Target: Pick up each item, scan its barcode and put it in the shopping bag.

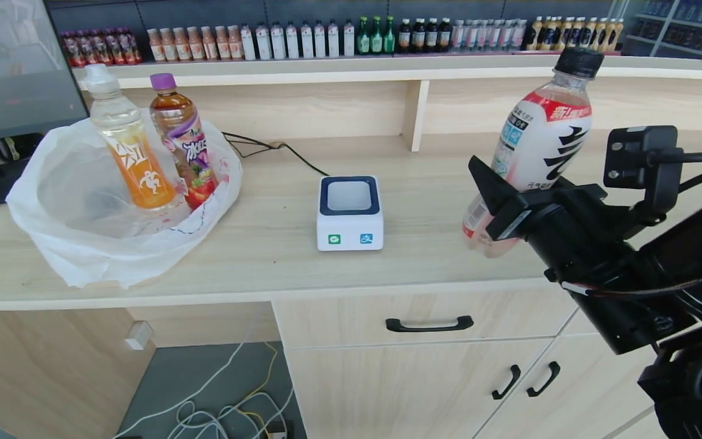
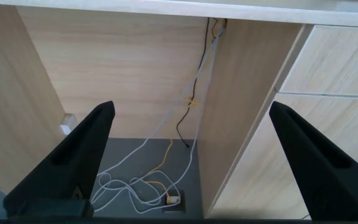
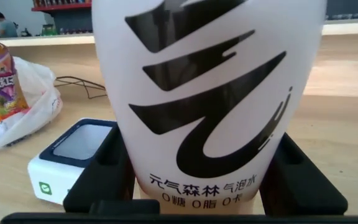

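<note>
A pale wood checkout counter [image 1: 424,183] carries the job, its items spread in a line so each can pass from right to left. At its left end a white plastic bag [image 1: 83,256] lies slumped open, mouth up, apparently left wide to take goods from above.

The right gripper [image 1: 503,201] is clamped around the lower body of a milky drink bottle [image 1: 540,140] with a black cap, which leans to the right of the scanner and well apart from it. The low grip leaves most of the label exposed, probably so the code can be turned toward the reader. The base is clear of the counter.

The left gripper [image 2: 188,124] hangs with its jaws spread wide and nothing between them, below the counter edge, facing the open recess where floor cables [image 2: 148,186] trail. It looks parked out of the way.

Two bottles stand upright inside the bag: an orange drink [image 1: 128,146] with a clear cap and a brown tea [image 1: 183,146] with a purple cap, touching side by side. They are seemingly already done, leaving the held bottle as the last item in sight.

The white scanner [image 1: 349,210], dark-framed window facing up, sits mid-counter between bag and bottle, within reach of the right arm.

As for lettering, the held bottle wears bold black brushstrokes, a red band near the shoulder and a row of small characters low down. The scanner front shows a green and a blue icon.
</note>
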### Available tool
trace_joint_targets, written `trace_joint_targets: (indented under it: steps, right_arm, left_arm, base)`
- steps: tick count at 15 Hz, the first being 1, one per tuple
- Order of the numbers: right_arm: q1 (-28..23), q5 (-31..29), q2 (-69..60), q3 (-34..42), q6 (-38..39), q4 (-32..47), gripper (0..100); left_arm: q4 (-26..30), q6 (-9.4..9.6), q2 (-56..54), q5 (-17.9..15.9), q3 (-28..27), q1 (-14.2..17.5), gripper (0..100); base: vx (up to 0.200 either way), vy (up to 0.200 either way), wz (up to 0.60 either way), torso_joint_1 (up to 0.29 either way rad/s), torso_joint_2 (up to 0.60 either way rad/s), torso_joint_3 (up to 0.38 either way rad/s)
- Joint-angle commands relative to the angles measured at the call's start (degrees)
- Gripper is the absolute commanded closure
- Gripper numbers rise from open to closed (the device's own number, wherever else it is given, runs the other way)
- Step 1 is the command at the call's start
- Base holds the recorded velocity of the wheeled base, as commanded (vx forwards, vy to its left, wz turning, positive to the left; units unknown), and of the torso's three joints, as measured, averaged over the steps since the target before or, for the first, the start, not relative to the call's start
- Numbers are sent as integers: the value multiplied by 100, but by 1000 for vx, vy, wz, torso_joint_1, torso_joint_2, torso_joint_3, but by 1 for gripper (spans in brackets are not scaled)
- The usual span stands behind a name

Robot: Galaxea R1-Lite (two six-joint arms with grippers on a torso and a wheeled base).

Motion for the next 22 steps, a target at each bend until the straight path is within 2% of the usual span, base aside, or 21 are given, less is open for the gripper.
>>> trace_joint_targets:
  steps: [1, 6, 9, 11, 13, 15, 22]
  right_arm:
    - [683, -583, -315, 88, 100, -14, 100]
    - [691, -759, -271, 96, 82, -14, 100]
    - [665, -724, -254, 35, -50, -14, 100]
    - [656, -434, -377, -97, -647, 258, 100]
    - [656, -425, -429, -325, -1069, 522, 100]
    - [656, -407, -403, -774, -1843, 856, 100]
    - [656, -275, 89, -1152, -2968, 847, 100]
  left_arm:
    - [-2, 1, -2, 0, 0, 5, 0]
    - [-2, 10, -2, 0, 0, 5, 0]
    - [-2, 37, -2, 0, 0, -4, 0]
    - [-2, 28, -2, 0, 0, -4, 0]
    - [-2, 28, -2, 0, 0, -4, 0]
    - [-2, 28, -2, 0, 0, -4, 0]
    - [-2, 28, -2, 0, 0, 5, 0]
  base:
    - [0, 200, 0, -2, 7, 2]
    - [0, 200, 0, -3, 2, 9]
    - [0, 0, 0, 0, 0, 0]
    - [0, 0, 0, 0, 0, 0]
    - [0, 0, 0, 0, 0, 0]
    - [0, 0, 0, 0, 0, 0]
    - [0, 0, 0, 0, 0, 0]
